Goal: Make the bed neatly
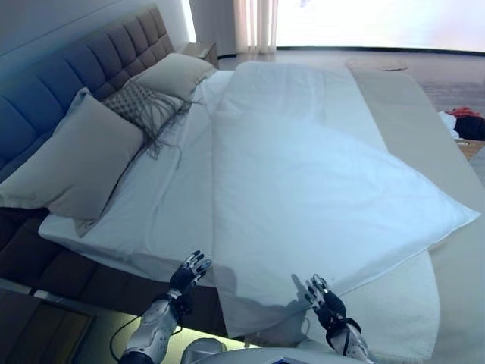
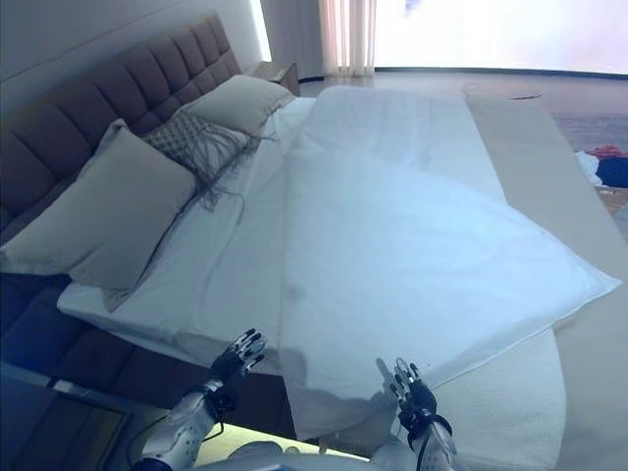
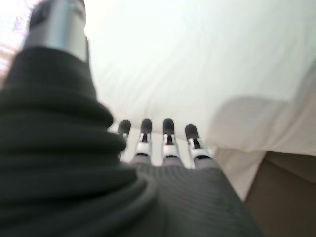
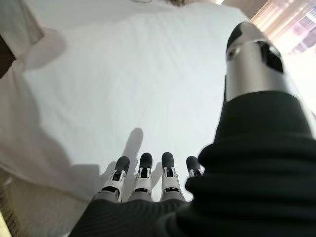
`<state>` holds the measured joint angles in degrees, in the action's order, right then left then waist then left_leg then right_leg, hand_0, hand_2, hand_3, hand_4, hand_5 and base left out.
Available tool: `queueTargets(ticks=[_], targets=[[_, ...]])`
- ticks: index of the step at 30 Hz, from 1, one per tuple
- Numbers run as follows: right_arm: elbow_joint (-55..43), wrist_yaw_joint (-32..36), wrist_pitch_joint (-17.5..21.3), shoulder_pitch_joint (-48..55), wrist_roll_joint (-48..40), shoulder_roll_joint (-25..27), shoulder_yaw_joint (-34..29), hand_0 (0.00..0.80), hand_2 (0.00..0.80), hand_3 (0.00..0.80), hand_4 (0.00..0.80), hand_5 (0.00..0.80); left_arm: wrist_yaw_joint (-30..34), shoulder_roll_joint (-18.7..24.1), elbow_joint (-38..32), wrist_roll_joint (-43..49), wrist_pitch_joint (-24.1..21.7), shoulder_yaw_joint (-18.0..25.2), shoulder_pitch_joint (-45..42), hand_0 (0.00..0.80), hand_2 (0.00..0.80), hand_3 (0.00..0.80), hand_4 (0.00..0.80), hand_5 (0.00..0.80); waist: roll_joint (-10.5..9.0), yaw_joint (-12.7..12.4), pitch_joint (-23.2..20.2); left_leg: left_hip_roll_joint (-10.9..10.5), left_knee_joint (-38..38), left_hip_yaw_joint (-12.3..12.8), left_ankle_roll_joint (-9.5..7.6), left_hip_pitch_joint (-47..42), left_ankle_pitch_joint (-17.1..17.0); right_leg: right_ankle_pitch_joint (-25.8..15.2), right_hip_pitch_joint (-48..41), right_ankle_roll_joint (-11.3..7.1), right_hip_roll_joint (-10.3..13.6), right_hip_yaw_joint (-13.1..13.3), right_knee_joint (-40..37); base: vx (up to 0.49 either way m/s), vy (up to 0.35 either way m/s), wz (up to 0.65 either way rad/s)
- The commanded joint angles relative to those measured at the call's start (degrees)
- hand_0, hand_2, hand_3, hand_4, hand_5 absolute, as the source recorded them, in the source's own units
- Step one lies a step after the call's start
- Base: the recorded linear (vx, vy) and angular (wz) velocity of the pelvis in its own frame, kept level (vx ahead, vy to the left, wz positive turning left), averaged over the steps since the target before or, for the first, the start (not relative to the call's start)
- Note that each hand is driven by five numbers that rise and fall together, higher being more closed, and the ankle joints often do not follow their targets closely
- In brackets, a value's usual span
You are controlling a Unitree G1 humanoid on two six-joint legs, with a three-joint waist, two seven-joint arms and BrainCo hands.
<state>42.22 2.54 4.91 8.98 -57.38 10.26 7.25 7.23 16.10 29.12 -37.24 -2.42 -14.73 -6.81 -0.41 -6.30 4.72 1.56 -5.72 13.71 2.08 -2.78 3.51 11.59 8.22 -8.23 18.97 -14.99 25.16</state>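
A white duvet (image 1: pixel 303 182) lies spread over the bed, askew, with one corner hanging off the near edge and another reaching out to the right. A white sheet (image 1: pixel 163 201) shows bare on the left strip of the mattress. My left hand (image 1: pixel 189 274) is open and empty, just off the near edge beside the duvet's hanging corner. My right hand (image 1: pixel 324 297) is open and empty at the duvet's near edge. In the left wrist view its fingers (image 3: pixel 168 136) are straight above white fabric. In the right wrist view the fingers (image 4: pixel 143 173) are straight over the duvet.
A large beige pillow (image 1: pixel 72 163), a fringed patterned cushion (image 1: pixel 144 106) and another pillow (image 1: pixel 174 74) lie along the padded headboard (image 1: pixel 68 68) on the left. A beige cover (image 1: pixel 424 152) runs along the bed's right side. Clothes (image 1: pixel 464 121) lie on the floor at right.
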Motion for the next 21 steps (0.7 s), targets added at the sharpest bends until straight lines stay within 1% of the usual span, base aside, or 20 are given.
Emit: queueTargets(ticks=[1, 2, 3, 4, 5, 6, 8, 9, 10, 11, 12, 13, 14, 15, 16, 18, 19, 21], targets=[[2.43, -0.99, 6.19, -5.97, -3.57, 0.41, -3.87, 0.0, 0.0, 0.0, 0.0, 0.0, 0.05, 2.27, -5.01, -3.76, -2.79, 1.1, 5.96, 0.0, 0.0, 0.0, 0.0, 0.0, -2.42, 0.08, 4.5, 1.96, -11.11, -1.98, -3.82, 6.02, 6.57, -18.29, -1.0, -2.31, -0.13, -3.54, -16.1, -0.252, -0.037, 0.14], [3.17, -1.26, 6.71, -6.81, -3.0, 1.34, -4.49, 0.0, 0.0, 0.0, 0.0, 0.0, -0.23, 2.41, -5.48, -4.39, -2.58, 0.91, 6.61, 0.0, 0.0, 0.0, 0.0, 0.0, -2.37, 0.11, 5.12, 2.21, -14.19, -2.0, -3.74, 7.42, 7.73, -17.87, -0.44, -2.09, 0.35, -4.04, -15.32, -0.129, -0.014, 0.14], [4.21, -1.89, 7.24, -7.46, -2.33, 2.47, -5.66, 0.0, 0.0, 0.0, 0.0, 0.0, -0.85, 2.61, -6.39, -5.09, -1.97, 0.68, 6.7, 0.0, 0.0, 0.0, 0.0, 0.0, -2.17, -0.16, 5.98, 2.9, -17.98, -3.05, -3.23, 9.16, 8.49, -17.57, -0.26, -1.48, 0.88, -4.15, -14.28, 0.052, 0.009, 0.16], [4.95, -2.64, 6.8, -7.72, -2.83, 3.6, -7.22, 0.0, 0.0, 0.0, 0.0, 0.0, -1.32, 2.15, -6.93, -4.95, -1.46, 0.69, 5.67, 0.0, 0.0, 0.0, 0.0, 0.0, -1.59, -0.49, 6.48, 4.16, -18.75, -4.78, -2.24, 9.95, 7.09, -17.55, -0.65, -1.08, 0.65, -3.54, -13.6, 0.108, 0.052, 0.15], [4.64, -3.57, 6.47, -8.23, -3.76, 4.27, -7.29, 0.0, 0.0, 0.0, 0.0, 0.0, -1.76, 1.68, -7.08, -4.99, -1.89, 0.19, 5.07, 0.0, 0.0, 0.0, 0.0, 0.0, -0.9, -0.74, 6.54, 4.93, -15.59, -6.32, -1.51, 9.72, 4.77, -17.22, -0.63, -1.23, 0.15, -3.18, -13.31, 0.059, 0.116, 0.11], [4.44, -4.1, 7.86, -9.19, -5.83, 5.01, -7.51, 0.0, 0.0, 0.0, 0.0, 0.0, -1.94, 1.43, -7.22, -5.11, -2.51, -0.8, 5.33, 0.0, 0.0, 0.0, 0.0, 0.0, -0.25, -0.93, 7.07, 5.51, -14.09, -7.33, -0.88, 10.67, 3.39, -16.46, 0.17, -0.97, 0.41, -3.32, -12.3, -0.231, 0.189, 0.02], [6.54, -2.21, 12.01, -14.55, -9.95, 7.08, -8.88, 0.0, 0.0, 0.0, 0.0, 0.0, -2.55, 1.68, -5.52, -6.05, -6.54, -4.78, 11.44, 0.0, 0.0, 0.0, 0.0, 0.0, 1.25, -0.11, 9.96, 5.48, -12.92, -6.87, -0.42, 15.08, 2.27, -15.97, 5.93, -1.14, 2.15, -3.54, -10.21, -0.545, 0.246, -0.01], [7.69, -1.99, 13.58, -17.68, -11.32, 8.05, -9.28, 0.0, 0.0, 0.0, 0.0, 0.0, -3.25, 1.57, -4.6, -6.81, -8.18, -6.69, 15.03, 0.0, 0.0, 0.0, 0.0, 0.0, 1.88, 0.01, 11.25, 4.86, -12.77, -7.17, -0.56, 17.77, 1.94, -16.43, 9.97, -1.36, 3.84, -3.4, -8.52, -0.556, 0.269, 0.06], [8.46, -2.25, 14.41, -20.59, -12.25, 9.31, -9.64, 0.0, 0.0, 0.0, 0.0, 0.0, -3.97, 1.05, -4.12, -7.52, -9.12, -7.75, 17.95, 0.0, 0.0, 0.0, 0.0, 0.0, 2.44, 0.19, 12.67, 4.18, -13.67, -7.53, -0.58, 20.34, 1.99, -16.93, 13.49, -1.59, 5.36, -2.7, -6.75, -0.345, 0.272, 0.09], [8.94, -2.73, 13.79, -22.86, -12.37, 10.66, -10.58, 0.0, 0.0, 0.0, 0.0, 0.0, -4.46, 0.89, -4.1, -8.19, -9.89, -8.5, 19.12, 0.0, 0.0, 0.0, 0.0, 0.0, 3.17, 0.21, 13.31, 3.8, -14.73, -8.2, -0.39, 21.25, 3.59, -16.07, 15.19, -2.67, 5.97, -1.46, -4.94, -0.196, 0.262, 0.14], [9.19, -3.42, 13.68, -25.24, -12.32, 11.44, -11.21, 0.0, 0.0, 0.0, 0.0, 0.0, -5.55, 0.43, -4.7, -8.13, -10.5, -9.01, 19.98, 0.0, 0.0, 0.0, 0.0, 0.0, 3.49, 0.38, 14.24, 3.31, -16.37, -8.07, -0.54, 23.26, 3.9, -16.5, 17.12, -2.85, 6.87, -0.76, -3.95, -0.151, 0.196, 0.16], [8.96, -3.73, 13.44, -26.19, -12.16, 11.73, -11.71, 0.0, 0.0, 0.0, 0.0, 0.0, -6.24, 0.44, -5.2, -8.17, -10.71, -9.3, 20.45, 0.0, 0.0, 0.0, 0.0, 0.0, 3.29, 0.58, 14.88, 2.9, -17.35, -7.21, -0.97, 25.09, 2.8, -17.95, 18.53, -2.05, 7.68, -1.02, -4.04, -0.197, 0.136, 0.15], [8.73, -3.98, 13.06, -27.07, -12.19, 12.2, -12.06, 0.0, 0.0, 0.0, 0.0, 0.0, -6.89, 0.68, -5.89, -8.29, -10.96, -9.49, 20.84, 0.0, 0.0, 0.0, 0.0, 0.0, 3.34, 0.71, 15.49, 2.69, -18.7, -7.09, -1.0, 26.5, 3.22, -18.23, 19.71, -2.12, 7.99, -0.6, -3.73, -0.107, 0.095, 0.07], [8.86, -3.99, 12.62, -27.83, -12.39, 12.78, -12.35, 0.0, 0.0, 0.0, 0.0, 0.0, -7.37, 0.9, -6.57, -8.31, -11.3, -9.53, 21.22, 0.0, 0.0, 0.0, 0.0, 0.0, 3.74, 0.58, 15.93, 2.7, -20.23, -7.63, -0.71, 27.47, 5.14, -17.19, 20.64, -3.02, 7.96, 0.38, -2.69, -0.036, 0.087, 0.0], [8.9, -3.67, 12.21, -28.21, -12.77, 13.27, -12.46, 0.0, 0.0, 0.0, 0.0, 0.0, -7.67, 1.03, -7.12, -8.29, -11.58, -9.49, 21.48, 0.0, 0.0, 0.0, 0.0, 0.0, 3.95, 0.54, 16.34, 2.5, -20.99, -7.6, -0.93, 28.65, 5.3, -17.34, 21.75, -2.9, 8.12, 0.68, -2.2, -0.046, 0.09, -0.03], [10.31, -1.13, 11.21, -28.99, -14.2, 14.67, -13.24, 0.0, 0.0, 0.0, 0.0, 0.0, -8.06, 1.27, -7.94, -8.63, -12.44, -9.44, 22.22, 0.0, 0.0, 0.0, 0.0, 0.0, 4.39, 0.73, 17.28, 2.34, -23.22, -7.51, -1.2, 31.44, 5.83, -17.61, 24.32, -2.81, 8.42, 1.76, -1.13, -0.092, 0.058, 0.01], [10.98, -0.31, 10.94, -29.4, -14.43, 15.13, -13.53, 0.0, 0.0, 0.0, 0.0, 0.0, -8.07, 1.36, -8.11, -8.96, -12.6, -9.47, 22.48, 0.0, 0.0, 0.0, 0.0, 0.0, 4.54, 0.72, 17.45, 2.31, -23.8, -7.43, -1.27, 32.19, 6.0, -17.58, 25.0, -2.82, 8.45, 2.05, -0.8, -0.054, 0.033, 0.09], [13.76, 2.93, 9.17, -30.57, -15.61, 16.95, -14.5, 0.0, 0.0, 0.0, 0.0, 0.0, -7.74, 1.84, -8.94, -9.5, -12.8, -9.55, 22.68, 0.0, 0.0, 0.0, 0.0, 0.0, 4.84, 0.52, 18.19, 2.37, -25.02, -7.32, -1.45, 33.82, 6.23, -17.56, 26.14, -2.8, 8.61, 2.19, -0.33, -0.048, 0.01, 0.09]])
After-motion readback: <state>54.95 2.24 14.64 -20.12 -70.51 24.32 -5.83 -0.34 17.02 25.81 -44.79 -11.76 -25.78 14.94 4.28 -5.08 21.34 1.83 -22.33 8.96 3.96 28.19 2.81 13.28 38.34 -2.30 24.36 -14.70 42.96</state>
